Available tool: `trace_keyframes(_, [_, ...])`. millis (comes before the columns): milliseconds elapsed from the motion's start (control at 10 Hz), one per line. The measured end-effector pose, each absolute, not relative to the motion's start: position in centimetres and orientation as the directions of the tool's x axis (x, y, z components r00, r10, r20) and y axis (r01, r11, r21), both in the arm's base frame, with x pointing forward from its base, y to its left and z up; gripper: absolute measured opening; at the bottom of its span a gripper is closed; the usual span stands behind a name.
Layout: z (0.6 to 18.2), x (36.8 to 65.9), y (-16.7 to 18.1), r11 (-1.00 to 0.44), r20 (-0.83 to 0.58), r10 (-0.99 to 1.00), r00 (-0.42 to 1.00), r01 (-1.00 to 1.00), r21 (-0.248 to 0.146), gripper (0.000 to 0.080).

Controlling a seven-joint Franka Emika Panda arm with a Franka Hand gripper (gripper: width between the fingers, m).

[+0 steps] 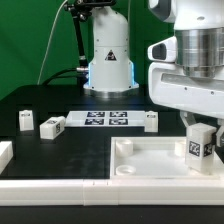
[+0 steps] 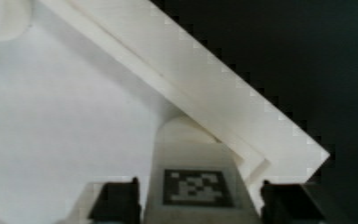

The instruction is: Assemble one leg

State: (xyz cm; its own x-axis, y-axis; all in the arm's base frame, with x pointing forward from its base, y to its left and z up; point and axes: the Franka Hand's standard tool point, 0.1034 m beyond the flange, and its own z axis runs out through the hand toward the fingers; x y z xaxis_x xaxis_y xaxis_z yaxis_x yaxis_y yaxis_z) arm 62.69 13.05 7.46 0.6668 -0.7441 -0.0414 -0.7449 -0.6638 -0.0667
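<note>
My gripper [image 1: 199, 140] is shut on a leg [image 1: 197, 150], a small white block with a black-and-white tag facing the camera. It holds the leg upright at the near right corner of the large white square tray-like piece [image 1: 140, 170], low over its inner floor; I cannot tell whether the leg touches it. In the wrist view the leg [image 2: 197, 185] sits between the two dark fingers [image 2: 108, 200], and the tray's raised rim [image 2: 220, 95] runs diagonally beside it.
Three more legs lie on the black table: two at the exterior view's left [image 1: 25, 121] [image 1: 52, 126] and one by the marker board's right end [image 1: 151, 120]. The marker board [image 1: 105, 118] lies in the middle. The arm's base [image 1: 108, 60] stands behind it. A white piece [image 1: 5, 153] sits at the left edge.
</note>
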Motion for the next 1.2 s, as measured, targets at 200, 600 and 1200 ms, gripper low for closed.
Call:
trace_keyframes(200, [7.4,62.71,12.8,-0.72,-0.036,-0.69,0.723,-0.691,-0.069,0.0604])
trace_keyframes(600, [7.38,62.7,12.87,-0.979,0.001,-0.192,0.981,-0.192,-0.065,0.0649])
trace_keyframes(1200, [7.55,62.87,12.69,-0.931,0.031,0.362,0.932,0.363,-0.036,0.0649])
